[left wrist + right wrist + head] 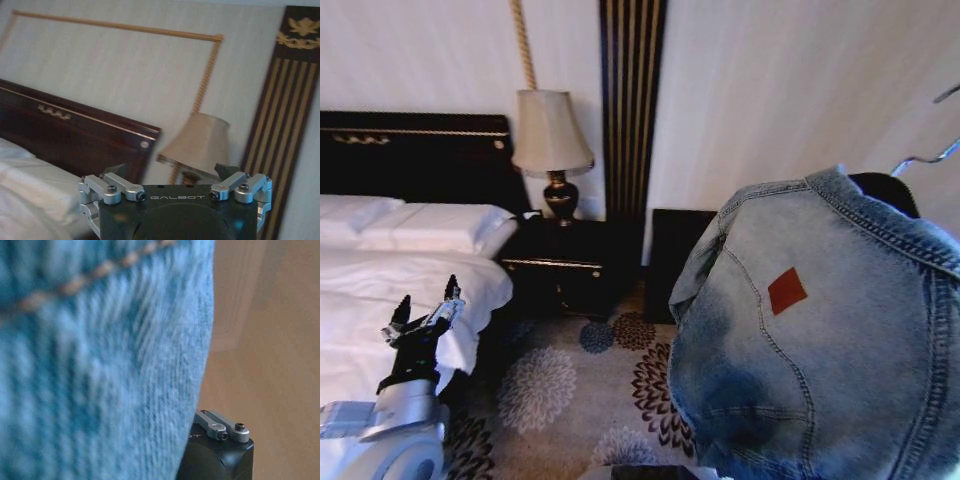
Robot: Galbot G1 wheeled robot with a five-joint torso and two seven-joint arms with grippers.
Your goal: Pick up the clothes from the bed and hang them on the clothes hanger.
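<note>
The denim jacket (820, 340) hangs close in front of my head camera on my right side, its back toward me, collar seam uppermost and the small brown patch (787, 290) showing below the neck. It is off the bed (380, 290) and well apart from it, draped over something I cannot make out. Behind the collar a dark rounded shape (888, 190) pokes up, and a thin metal hook or rail (930, 155) crosses just above it (whether that belongs to the clothes hanger I cannot tell).

My right gripper (220, 440) sits right against the jacket: the wrist view has pale blue weave and an orange-stitched seam pressed up to the lens, with a corner of the gripper body and one silver link beside the cloth. The fingers are hidden, so whether they pinch the denim I cannot tell.

My left gripper (425, 312) is raised beside the edge of the white duvet, fingers spread apart and holding nothing. Beyond it stand the black headboard (415, 150), a lamp (552, 140) and a dark nightstand (565, 265).
</note>
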